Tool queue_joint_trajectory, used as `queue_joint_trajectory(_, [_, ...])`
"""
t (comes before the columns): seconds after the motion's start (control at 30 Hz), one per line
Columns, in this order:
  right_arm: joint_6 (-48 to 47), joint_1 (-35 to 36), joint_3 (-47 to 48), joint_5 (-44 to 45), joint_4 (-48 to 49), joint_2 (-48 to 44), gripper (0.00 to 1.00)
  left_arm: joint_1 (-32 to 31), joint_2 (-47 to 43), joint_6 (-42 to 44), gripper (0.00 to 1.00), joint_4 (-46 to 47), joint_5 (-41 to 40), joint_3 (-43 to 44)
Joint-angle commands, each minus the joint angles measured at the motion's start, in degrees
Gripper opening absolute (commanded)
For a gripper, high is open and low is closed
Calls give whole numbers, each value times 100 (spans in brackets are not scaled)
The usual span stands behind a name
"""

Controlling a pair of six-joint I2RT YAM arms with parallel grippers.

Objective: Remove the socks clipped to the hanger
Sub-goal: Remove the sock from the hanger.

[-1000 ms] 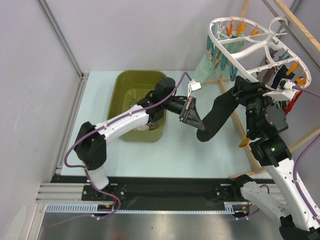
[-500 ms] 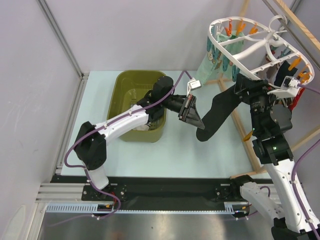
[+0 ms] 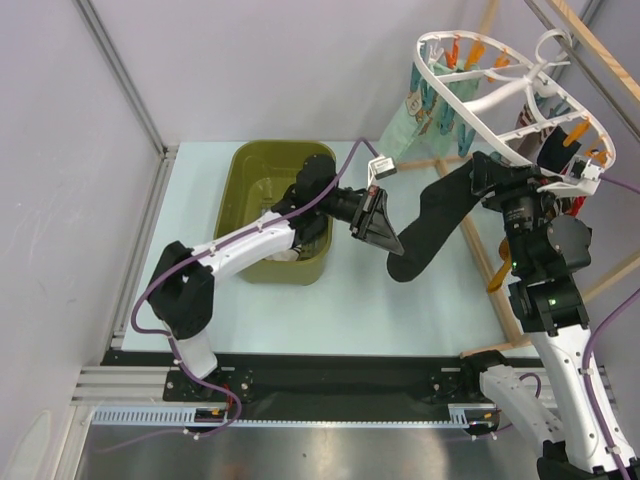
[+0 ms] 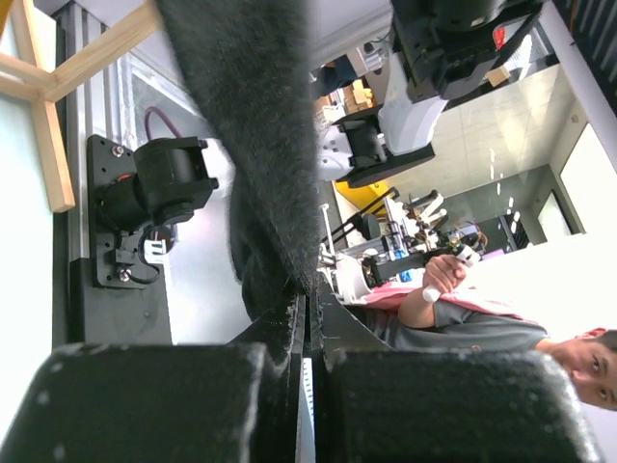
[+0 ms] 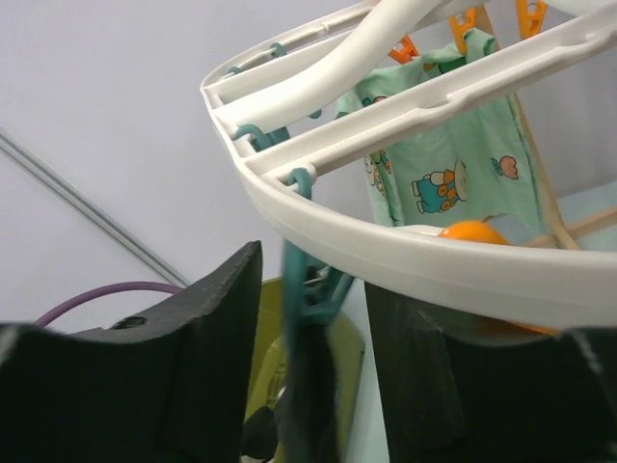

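Observation:
A black sock (image 3: 430, 225) stretches from the white hanger (image 3: 470, 110) down to the left. My left gripper (image 3: 390, 243) is shut on its toe end, and in the left wrist view the sock (image 4: 260, 116) runs up from the closed jaws (image 4: 310, 304). My right gripper (image 3: 488, 172) is under the ring's rim (image 5: 386, 251). Its jaws stand apart on either side of the teal peg (image 5: 308, 289) that grips the sock's top, with gaps on both sides. A mint bear-print cloth (image 3: 410, 120) (image 5: 453, 174) hangs at the ring's far side.
An olive-green tub (image 3: 250, 170) (image 5: 349, 352) sits on the table to the left, under my left arm. The wooden rack (image 3: 487, 25) carries the hanger at the right. Orange pegs (image 3: 495, 280) dangle from the ring.
The right gripper is still at the ring's rim and straddles the teal peg. The hanger has swung slightly up and left. The left gripper still holds the sock.

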Motion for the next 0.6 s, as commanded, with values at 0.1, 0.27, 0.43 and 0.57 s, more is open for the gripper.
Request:
queue_joint_trajectory(0.1, [-44,-71,-11,-295,396,-80,63,77,-16,-619,0,981,222,-18])
queue_joint_trajectory(0.27, [18,-177,-29,-418,414,-89,61,94,81,-1049,0,1525,274,-70])
queue_joint_trajectory(0.43, [79,-335,-20,-488,396,-89,40,103,151,-1595,0,2159,292,-184])
queue_joint_trajectory(0.57, [114,-388,-20,-524,414,-141,24,103,186,-1788,0,2406,292,-202])
